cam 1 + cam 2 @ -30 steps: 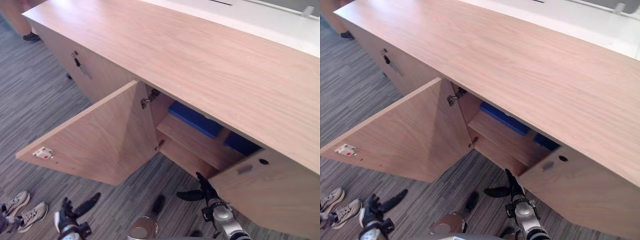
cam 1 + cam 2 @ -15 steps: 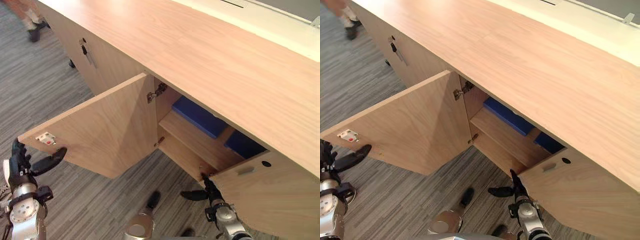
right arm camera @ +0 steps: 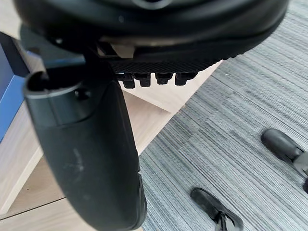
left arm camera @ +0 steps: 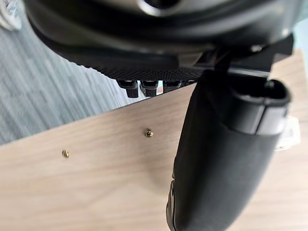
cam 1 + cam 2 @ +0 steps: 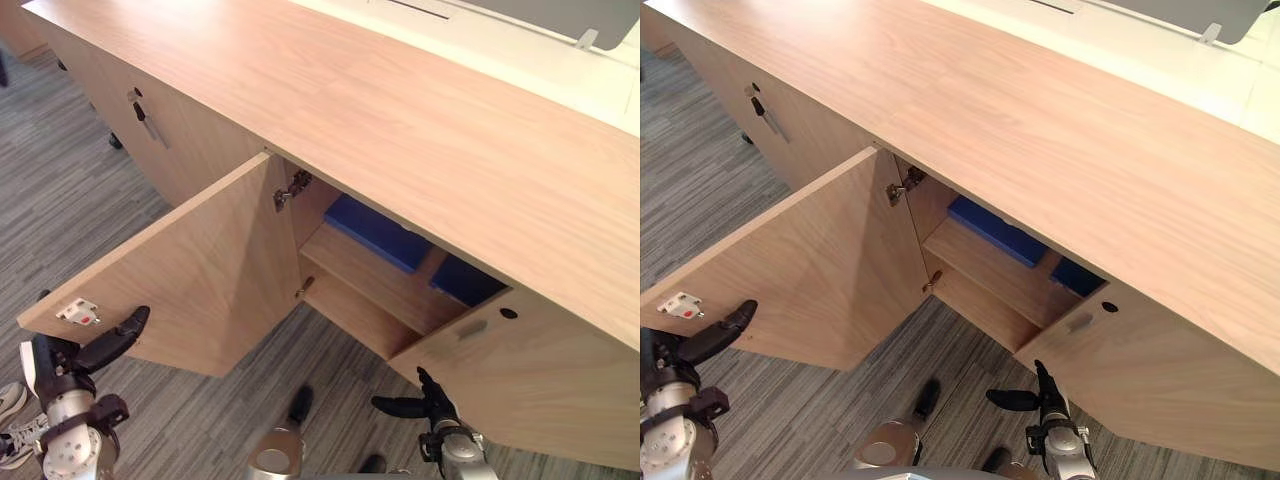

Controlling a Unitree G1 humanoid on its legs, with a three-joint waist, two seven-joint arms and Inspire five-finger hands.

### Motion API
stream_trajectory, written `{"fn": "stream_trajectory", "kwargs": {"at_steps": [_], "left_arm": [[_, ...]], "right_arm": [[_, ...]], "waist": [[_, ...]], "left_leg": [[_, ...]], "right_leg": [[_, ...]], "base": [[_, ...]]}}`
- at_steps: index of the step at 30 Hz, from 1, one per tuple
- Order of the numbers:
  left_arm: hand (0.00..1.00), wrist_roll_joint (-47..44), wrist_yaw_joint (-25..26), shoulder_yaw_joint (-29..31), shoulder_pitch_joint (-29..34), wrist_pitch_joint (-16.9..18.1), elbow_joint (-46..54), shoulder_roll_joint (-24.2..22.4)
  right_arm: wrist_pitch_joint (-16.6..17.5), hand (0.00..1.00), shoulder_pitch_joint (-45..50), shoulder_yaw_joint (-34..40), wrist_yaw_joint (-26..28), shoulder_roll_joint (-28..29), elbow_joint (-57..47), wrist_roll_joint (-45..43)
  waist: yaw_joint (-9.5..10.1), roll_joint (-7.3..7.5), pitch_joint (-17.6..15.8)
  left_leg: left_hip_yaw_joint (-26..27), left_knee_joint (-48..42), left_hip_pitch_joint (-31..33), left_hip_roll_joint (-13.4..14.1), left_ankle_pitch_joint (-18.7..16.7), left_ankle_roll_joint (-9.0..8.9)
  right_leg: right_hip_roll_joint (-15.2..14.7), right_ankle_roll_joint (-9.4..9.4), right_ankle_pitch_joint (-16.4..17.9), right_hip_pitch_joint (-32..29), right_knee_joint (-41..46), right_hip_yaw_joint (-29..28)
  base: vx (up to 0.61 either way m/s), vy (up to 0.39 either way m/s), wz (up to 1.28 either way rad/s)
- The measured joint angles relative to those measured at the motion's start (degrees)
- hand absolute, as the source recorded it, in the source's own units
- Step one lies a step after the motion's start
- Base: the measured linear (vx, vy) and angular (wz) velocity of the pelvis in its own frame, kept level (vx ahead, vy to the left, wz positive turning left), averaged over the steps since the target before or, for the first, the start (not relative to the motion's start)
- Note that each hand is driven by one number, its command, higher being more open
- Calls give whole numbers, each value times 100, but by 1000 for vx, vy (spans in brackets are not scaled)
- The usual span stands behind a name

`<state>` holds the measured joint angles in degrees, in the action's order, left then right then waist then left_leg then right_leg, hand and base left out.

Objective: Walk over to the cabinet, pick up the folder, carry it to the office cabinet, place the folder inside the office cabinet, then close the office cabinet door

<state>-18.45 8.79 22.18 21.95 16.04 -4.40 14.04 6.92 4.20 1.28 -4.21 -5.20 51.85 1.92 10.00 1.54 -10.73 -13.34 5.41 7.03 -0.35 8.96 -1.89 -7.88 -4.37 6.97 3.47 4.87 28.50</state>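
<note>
The long wooden office cabinet [image 5: 420, 110] stands with the left door swung out. On its inner shelf lies a blue folder [image 5: 376, 229], and a second blue item [image 5: 466, 281] sits to its right. My left hand [image 5: 62, 362] is open, low by the free edge of the left door [image 5: 205, 270], its thumb reaching toward the door's inner face just under the white latch [image 5: 80, 313]. The left wrist view shows that wood face [image 4: 96, 183] very close. My right hand [image 5: 428, 402] is open and empty, low in front of the right door [image 5: 545, 385].
A closed cabinet door with a key and handle [image 5: 141, 112] lies further left. Grey striped carpet [image 5: 60, 210] covers the floor. A person's pale sneakers [image 5: 8, 402] show at the lower left edge. A white counter [image 5: 540, 55] runs behind the cabinet top.
The view has shifted. My left hand has risen from near the floor to the left door's free edge and edged closer to it. The right hand stays low by the right door.
</note>
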Motion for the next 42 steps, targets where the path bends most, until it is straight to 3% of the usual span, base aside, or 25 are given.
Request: {"fn": "stream_trajectory", "kwargs": {"at_steps": [5, 10, 13, 15, 19, 24, 28, 35, 40, 42], "left_arm": [[100, 10, -9, -933, 572, 37, 69, -391], [100, 367, -90, -2279, 831, -559, -1051, -499], [100, 1232, -441, -3258, 824, -702, -1211, -393], [100, 1575, -649, -3639, 375, -703, -1212, -60], [100, 1926, -629, -4316, -931, -809, -1527, -131], [100, 2237, -612, -4343, -1951, -801, -1585, -166], [100, 2298, -484, -3949, -2246, -802, -1585, -55], [100, 2297, -240, -3490, -2722, -811, -1834, 133], [100, 2293, -215, -3462, -2612, -808, -1824, -17], [100, 2282, -194, -3224, -2199, -795, -1696, -220]], "right_arm": [[-48, 100, 143, 85, -3, 120, 192, -1], [-42, 100, 40, 64, -35, 206, 98, -4], [-38, 100, -4, 58, -85, 281, 39, -9], [-40, 100, -104, -3, -112, 325, 22, -10], [-41, 100, -163, -72, -274, 289, -160, -12], [-41, 100, -273, -212, -309, 254, -159, -17], [-43, 100, -325, -199, -284, 235, -133, -14], [-47, 100, -319, -141, -213, 41, -51, -11], [-68, 100, -315, -13, -173, 73, -36, -14], [-87, 100, -300, 79, -170, 86, -31, -18]], "waist": [[-18, -9, 16], [-283, -13, 16], [-448, -17, 12], [-683, -23, 10], [-1065, -28, 2], [-1385, -27, 1], [-1573, -37, -6], [-1658, -121, -56], [-1683, -159, -78], [-1675, -160, -79]], "left_leg": [[397, -1, 80, 62, 8, 15], [801, -4, 271, 61, 9, 12], [1205, -5, 337, 88, 8, 13], [1529, -4, 372, 153, 2, 20], [2193, -5, 503, 183, -43, 86], [2826, -15, 428, 195, -118, 184], [3118, -35, 288, 193, -200, 210], [2839, -34, 59, 236, -190, 231], [2644, -3, 16, 215, -154, 250], [2626, -1, -73, 216, -199, 182]], "right_leg": [[44, -44, 29, -144, 37, -369], [41, -80, 9, -595, 174, -1020], [55, -113, -11, -914, 239, -1564], [103, -120, -33, -1114, 243, -1872], [124, -60, -411, -1525, 60, -2496], [122, -8, -860, -1619, -319, -3003], [143, -116, -1159, -1537, -523, -3247], [181, -116, -1182, -1197, -676, -3037], [156, -76, -1152, -1065, -676, -2822], [154, -21, -1073, -968, -672, -2799]], "base": [[-112, 44, 1], [-46, 60, -31], [-17, 54, -68], [-13, 13, -80], [-2, 26, -92], [74, 10, -73], [137, -15, -45], [109, -35, 3], [-57, 10, 18], [-62, 15, 6]]}}
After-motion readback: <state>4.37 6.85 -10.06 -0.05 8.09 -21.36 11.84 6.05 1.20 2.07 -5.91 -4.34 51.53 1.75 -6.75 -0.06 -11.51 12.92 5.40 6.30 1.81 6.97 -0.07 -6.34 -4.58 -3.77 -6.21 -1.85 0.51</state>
